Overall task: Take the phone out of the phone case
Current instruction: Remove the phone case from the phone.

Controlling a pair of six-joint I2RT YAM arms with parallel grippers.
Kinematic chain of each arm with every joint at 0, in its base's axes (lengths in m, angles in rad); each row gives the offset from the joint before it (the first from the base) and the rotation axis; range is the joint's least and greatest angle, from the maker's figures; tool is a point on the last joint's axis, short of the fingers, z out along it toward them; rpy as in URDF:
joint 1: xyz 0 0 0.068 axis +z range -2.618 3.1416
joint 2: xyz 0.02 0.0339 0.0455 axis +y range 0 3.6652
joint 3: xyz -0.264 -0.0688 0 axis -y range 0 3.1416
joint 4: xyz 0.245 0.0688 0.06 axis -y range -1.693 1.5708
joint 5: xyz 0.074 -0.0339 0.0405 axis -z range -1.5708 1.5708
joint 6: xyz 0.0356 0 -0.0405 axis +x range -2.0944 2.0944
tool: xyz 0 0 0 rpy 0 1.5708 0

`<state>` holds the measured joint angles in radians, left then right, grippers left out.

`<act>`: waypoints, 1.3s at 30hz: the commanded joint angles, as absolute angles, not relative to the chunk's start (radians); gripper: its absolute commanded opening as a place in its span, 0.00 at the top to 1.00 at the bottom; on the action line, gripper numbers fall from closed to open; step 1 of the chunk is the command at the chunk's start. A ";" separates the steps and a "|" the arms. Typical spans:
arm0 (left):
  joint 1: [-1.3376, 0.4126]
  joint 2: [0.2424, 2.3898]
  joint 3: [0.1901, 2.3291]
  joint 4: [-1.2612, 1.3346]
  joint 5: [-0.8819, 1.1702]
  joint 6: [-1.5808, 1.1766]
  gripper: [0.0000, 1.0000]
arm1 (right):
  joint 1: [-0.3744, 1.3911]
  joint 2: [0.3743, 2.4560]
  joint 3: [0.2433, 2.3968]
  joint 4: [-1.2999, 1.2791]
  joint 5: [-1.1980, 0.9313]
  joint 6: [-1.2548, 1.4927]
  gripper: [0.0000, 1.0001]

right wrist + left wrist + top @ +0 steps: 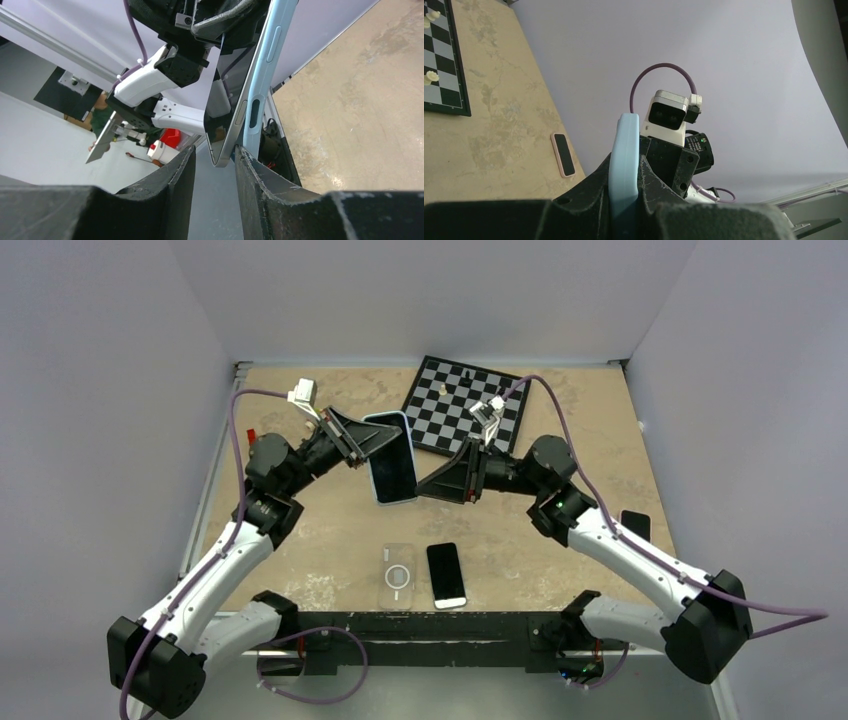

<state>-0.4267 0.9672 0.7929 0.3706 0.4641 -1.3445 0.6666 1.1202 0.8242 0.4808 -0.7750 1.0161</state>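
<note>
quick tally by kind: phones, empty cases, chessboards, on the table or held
phones: 3 (blue-cased phone, black phone, pink-rimmed phone)
empty cases: 1 (clear case)
chessboards: 1 (chessboard)
total: 5

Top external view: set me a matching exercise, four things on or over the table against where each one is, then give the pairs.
Things:
1. light blue phone case
2. clear phone case with a white ring
3. black-and-white chessboard
4. pink-edged black phone

Places:
A. at the far edge of the table
B. at the table's right side
C. clamped in the left gripper, off the table
D. flat near the front edge, beside a bare black phone

Pairs: 1-C, 2-D, 3-A, 4-B
</note>
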 commanded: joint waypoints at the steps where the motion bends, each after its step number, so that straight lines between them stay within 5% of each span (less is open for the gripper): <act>1: -0.429 0.937 0.829 0.501 0.463 -1.388 1.00 | 0.691 1.154 0.828 0.410 -0.732 0.956 0.60; 16: -0.480 1.000 0.832 0.587 0.619 -1.373 1.00 | 0.695 1.337 0.936 0.740 -0.792 1.177 0.63; 22: -0.481 1.010 0.858 0.587 0.711 -1.349 1.00 | 0.669 1.385 0.951 0.828 -0.808 1.245 0.90; 23: -0.479 1.009 0.865 0.560 0.725 -1.329 0.94 | 0.659 1.381 0.943 0.834 -0.812 1.251 0.94; 26: -0.474 0.989 0.842 0.514 0.718 -1.270 0.48 | 0.623 1.359 0.908 0.877 -0.837 1.285 1.00; 28: -0.459 0.981 0.812 0.532 0.715 -1.258 0.32 | 0.604 1.349 0.896 0.910 -0.870 1.313 1.00; 32: -0.443 0.988 0.782 0.605 0.762 -1.210 0.19 | 0.569 1.334 0.875 0.979 -0.946 1.389 1.00; 39: -0.436 0.938 0.775 0.486 0.827 -0.958 0.21 | 0.530 1.308 0.864 1.036 -1.019 1.456 1.00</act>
